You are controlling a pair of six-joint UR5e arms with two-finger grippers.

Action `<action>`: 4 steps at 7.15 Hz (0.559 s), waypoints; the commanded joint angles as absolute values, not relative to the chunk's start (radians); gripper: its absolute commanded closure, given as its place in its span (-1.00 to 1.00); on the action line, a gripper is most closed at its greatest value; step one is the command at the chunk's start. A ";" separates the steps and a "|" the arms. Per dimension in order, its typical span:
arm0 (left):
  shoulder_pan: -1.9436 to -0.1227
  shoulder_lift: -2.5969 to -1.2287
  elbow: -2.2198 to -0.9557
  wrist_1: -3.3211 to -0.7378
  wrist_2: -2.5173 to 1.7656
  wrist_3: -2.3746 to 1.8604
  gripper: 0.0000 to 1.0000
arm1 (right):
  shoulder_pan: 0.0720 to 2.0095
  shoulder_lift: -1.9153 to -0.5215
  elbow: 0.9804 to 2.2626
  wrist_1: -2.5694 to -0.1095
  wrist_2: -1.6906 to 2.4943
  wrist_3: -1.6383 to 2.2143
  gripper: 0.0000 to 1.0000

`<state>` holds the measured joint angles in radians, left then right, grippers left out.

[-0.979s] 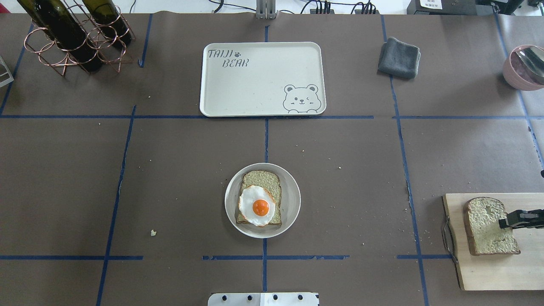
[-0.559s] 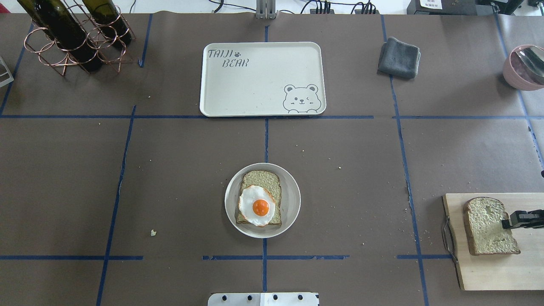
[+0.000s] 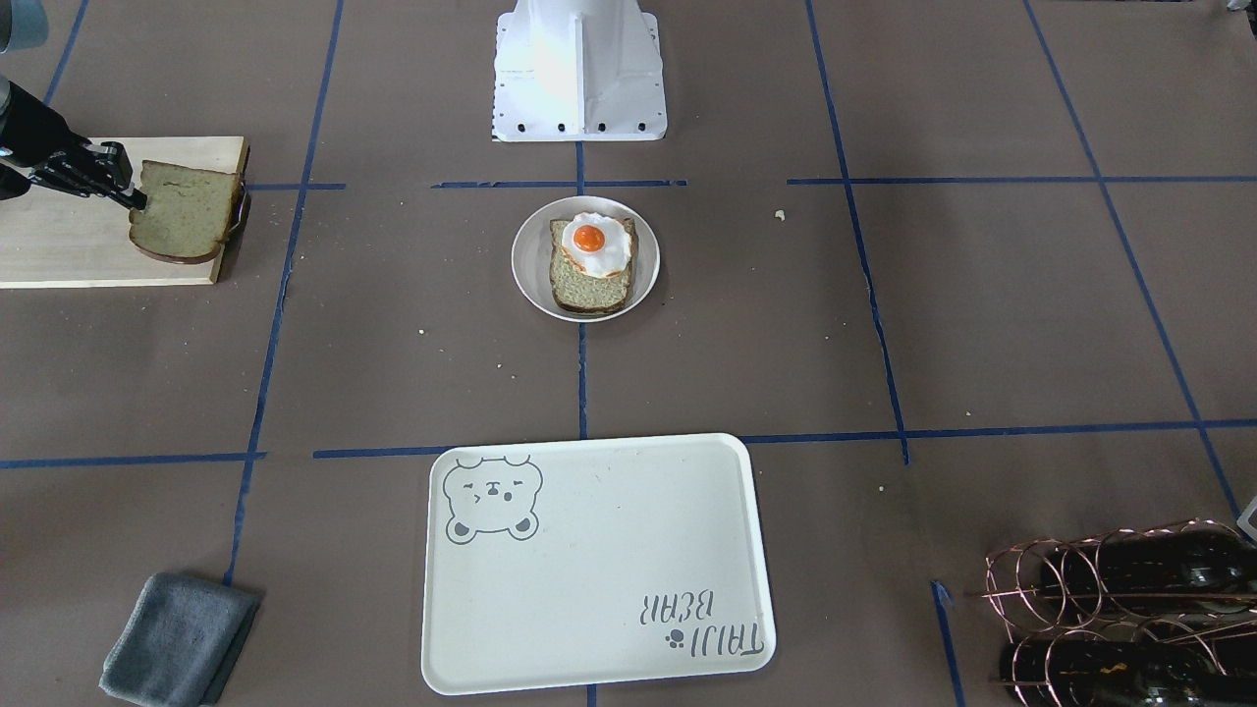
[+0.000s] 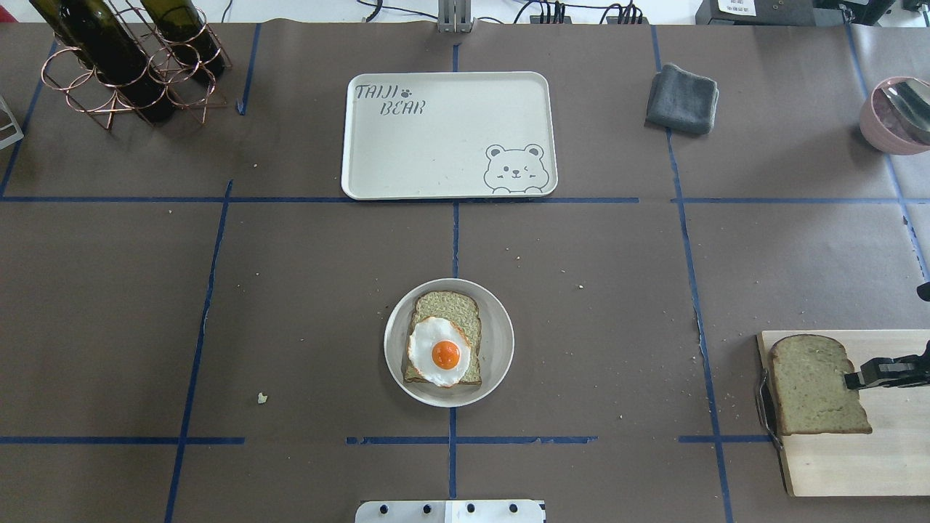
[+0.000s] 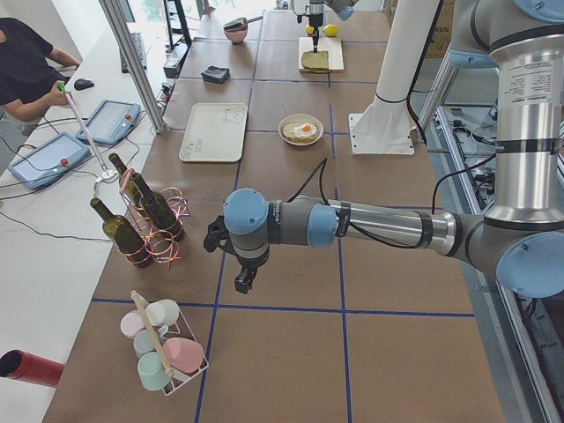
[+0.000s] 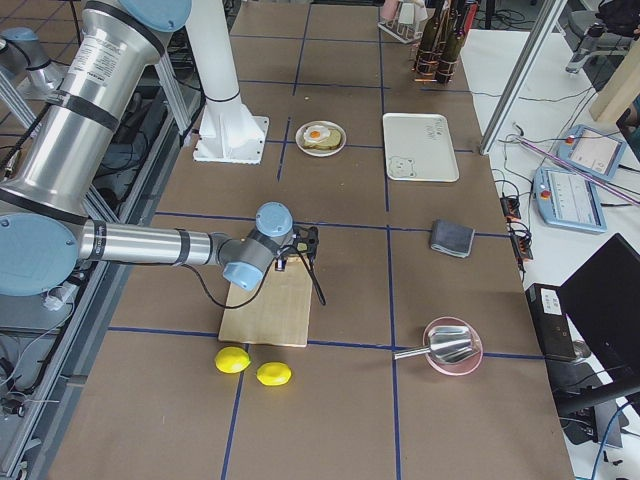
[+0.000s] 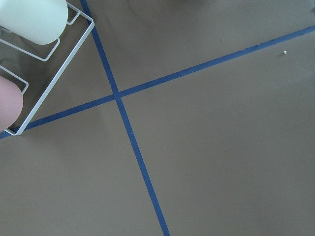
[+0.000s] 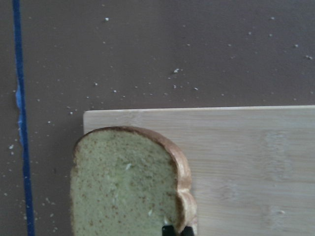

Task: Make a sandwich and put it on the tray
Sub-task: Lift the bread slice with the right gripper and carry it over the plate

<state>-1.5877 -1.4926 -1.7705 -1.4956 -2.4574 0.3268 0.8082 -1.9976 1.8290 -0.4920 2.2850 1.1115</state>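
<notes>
A small round plate [image 4: 501, 341] at the table's middle holds one bread slice [image 4: 450, 305] with a fried egg [image 4: 438, 352] on top; it also shows in the front view [image 3: 643, 257]. My right gripper [image 4: 850, 379] is shut on the edge of a second bread slice [image 4: 810, 385], holding it over the wooden board's left end [image 3: 187, 209]. The right wrist view shows that slice [image 8: 123, 191] pinched at its crust. The white bear tray [image 4: 436, 145] lies bare at the far middle. My left gripper [image 5: 242, 280] hangs far off to the left; I cannot tell whether it is open or shut.
The pale wooden board [image 4: 857, 457] with a metal handle lies at the near right. A grey cloth [image 4: 681, 98] and a pink bowl [image 4: 897, 116] are at the far right, a wine rack [image 4: 123, 58] at the far left. Two lemons [image 6: 255, 367] lie beside the board.
My right gripper has carried the second bread slice a little toward the table's middle, so it now overhangs the board's left edge. Plate and tray have not moved.
</notes>
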 commanded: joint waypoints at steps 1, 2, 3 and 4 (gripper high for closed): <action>-1.588 -1.493 -1.770 -1.496 -2.457 0.327 -1.00 | 0.804 -1.900 1.858 -0.494 2.342 1.123 1.00; -1.588 -1.493 -1.770 -1.496 -2.457 0.327 -1.00 | 0.804 -1.831 1.859 -0.495 2.386 1.146 1.00; -1.588 -1.493 -1.770 -1.496 -2.457 0.327 -1.00 | 0.804 -1.730 1.855 -0.495 2.437 1.266 1.00; -1.588 -1.493 -1.772 -1.496 -2.457 0.327 -1.00 | 0.802 -1.597 1.847 -0.505 2.444 1.404 1.00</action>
<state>-1.5877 -1.4926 -1.7705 -1.4956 -2.4574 0.3267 0.8034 -1.7416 1.8537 -0.4973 2.4153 1.2569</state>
